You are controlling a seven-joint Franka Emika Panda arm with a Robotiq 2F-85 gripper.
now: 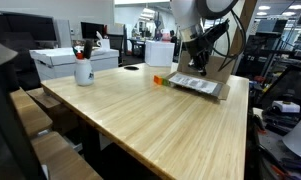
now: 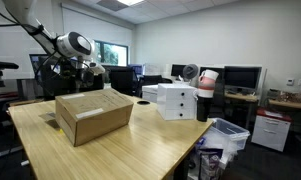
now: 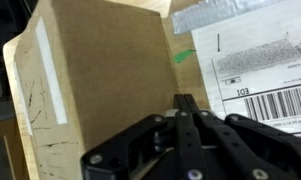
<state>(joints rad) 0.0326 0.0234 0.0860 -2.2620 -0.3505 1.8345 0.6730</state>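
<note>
The gripper [image 3: 183,104] was seen shut, its fingers pressed together with nothing held, just above the cardboard box [image 2: 93,115]. The box was set on the wooden table [image 1: 140,120], a shipping label [image 3: 262,70] stuck on it. A white mug [image 1: 83,70] was stood well apart.

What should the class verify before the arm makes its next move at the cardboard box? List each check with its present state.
1. Gripper jaws shut: ok.
2. Nothing caught between the fingers: ok.
3. Cardboard box sits flat on the table: ok.
4. Gap between the gripper and the box top: cannot tell.
5. White mug stands well away from the box: ok.
6. Shipping label whole in the wrist view: not ok, cut off at the edge.
</note>
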